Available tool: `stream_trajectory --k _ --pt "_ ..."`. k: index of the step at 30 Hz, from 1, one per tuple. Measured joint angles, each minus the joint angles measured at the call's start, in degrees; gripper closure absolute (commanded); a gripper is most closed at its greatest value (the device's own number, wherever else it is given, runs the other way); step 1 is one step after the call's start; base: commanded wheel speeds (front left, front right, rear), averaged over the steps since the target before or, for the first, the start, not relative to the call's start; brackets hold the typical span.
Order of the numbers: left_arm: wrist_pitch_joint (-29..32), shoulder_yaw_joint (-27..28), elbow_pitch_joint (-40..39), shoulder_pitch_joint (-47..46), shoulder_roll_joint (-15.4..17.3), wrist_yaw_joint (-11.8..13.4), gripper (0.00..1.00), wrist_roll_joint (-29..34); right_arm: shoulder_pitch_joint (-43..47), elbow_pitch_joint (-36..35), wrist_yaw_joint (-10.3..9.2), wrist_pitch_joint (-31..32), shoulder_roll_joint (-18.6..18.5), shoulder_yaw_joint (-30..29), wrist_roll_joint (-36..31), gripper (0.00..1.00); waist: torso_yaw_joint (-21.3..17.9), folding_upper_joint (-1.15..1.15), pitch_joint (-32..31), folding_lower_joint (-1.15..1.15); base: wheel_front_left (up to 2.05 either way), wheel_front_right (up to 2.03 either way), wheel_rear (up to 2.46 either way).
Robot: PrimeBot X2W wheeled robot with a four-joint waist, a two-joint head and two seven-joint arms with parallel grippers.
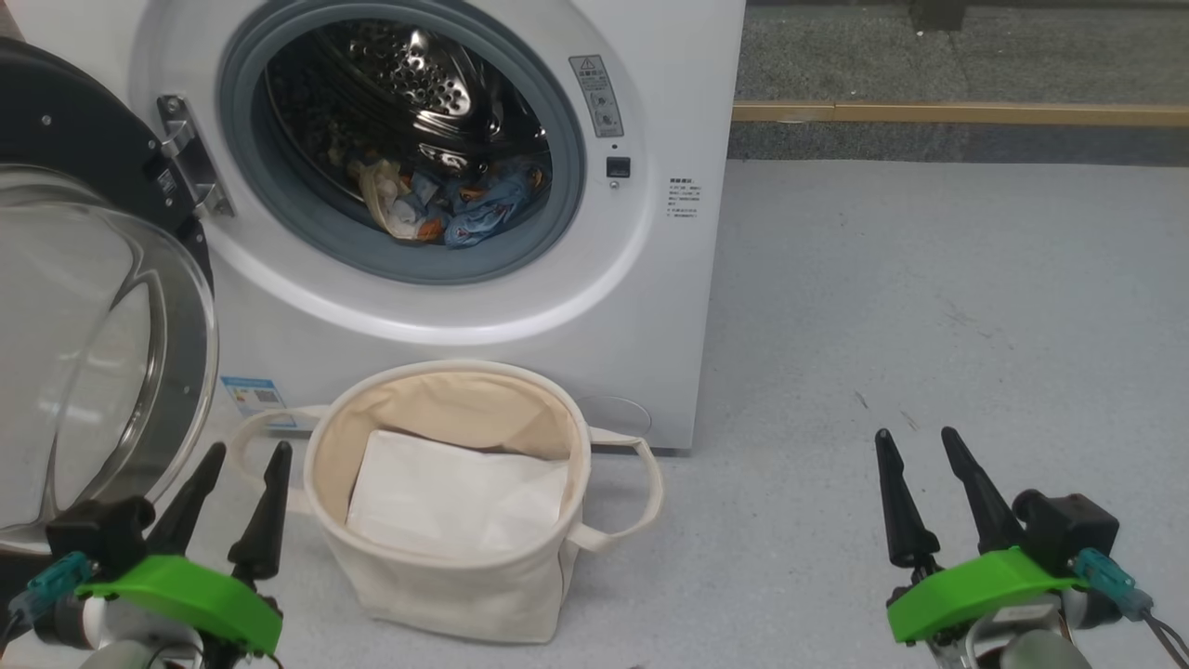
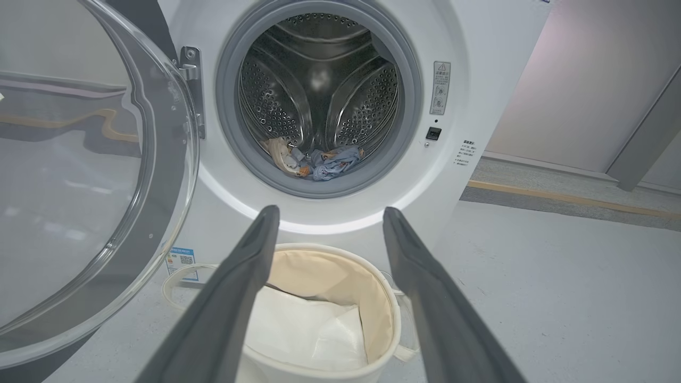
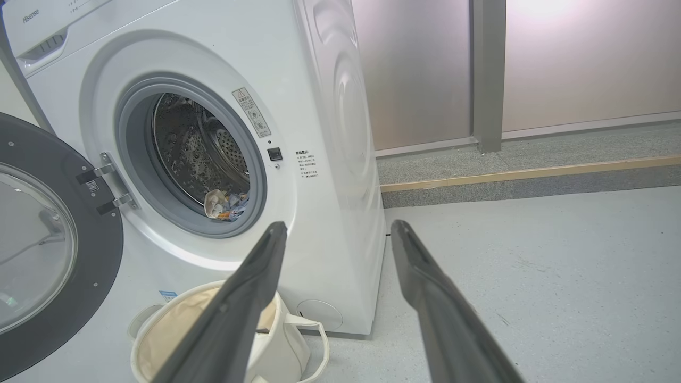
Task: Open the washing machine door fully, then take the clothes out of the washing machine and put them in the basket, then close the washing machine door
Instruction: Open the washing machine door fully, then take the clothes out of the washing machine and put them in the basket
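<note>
**Door open, clothes in the drum, both grippers empty**

The head view takes in both tools at once. The left gripper (image 1: 249, 451) is low between the basket (image 1: 446, 576) and the washing machine door (image 1: 93, 325). The right gripper (image 1: 915, 435) is out over bare floor (image 1: 929, 307), well apart from everything. Each has its fingers spread with nothing between them. The left wrist view looks straight into the perforated drum (image 2: 319, 80), where the clothes (image 2: 330, 162) lie bunched at the bottom front, just behind the grey gasket (image 2: 229, 133). The right wrist view gives the washing machine (image 3: 340, 159) from an angle, with its side panel, the brand label (image 3: 31, 17) at the top corner and pale wall panels (image 3: 415, 69) behind.

The door stands out to the left on its hinge (image 1: 190, 153), its glass bowl bulging close to the left gripper. The basket sits on the floor below the porthole, near the machine's front, with a white sheet (image 1: 455, 497) lying in it. Right of the machine the floor is open as far as a yellow strip (image 1: 957, 113)
</note>
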Motion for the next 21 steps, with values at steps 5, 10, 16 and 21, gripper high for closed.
stream_trajectory --k 5,10,16,21 --pt "-0.08 0.0 -0.56 0.0 0.14 0.01 0.0 0.0 0.05 0.31 0.0 0.0 0.0 0.05 0.0 0.0 0.13 0.0 -0.03 0.0 0.0 0.0 0.0" --pt "-0.07 -0.21 -0.75 0.0 0.2 0.0 0.0 -0.52 0.06 0.51 0.0 0.01 0.0 0.14 0.01 0.0 0.27 0.0 0.05 0.0 0.15 -0.09 -0.05" --pt "0.09 -0.71 -1.16 0.0 0.48 -0.37 0.0 -1.54 0.06 0.69 0.0 0.01 0.01 0.29 0.01 0.0 0.26 0.0 0.19 0.0 0.93 -0.57 -0.36" --pt "0.1 -0.96 -1.63 0.01 0.91 -0.48 0.0 -1.62 0.13 0.75 0.0 0.01 0.03 0.16 0.02 0.0 0.21 0.0 0.42 0.0 1.61 -1.21 -0.4"
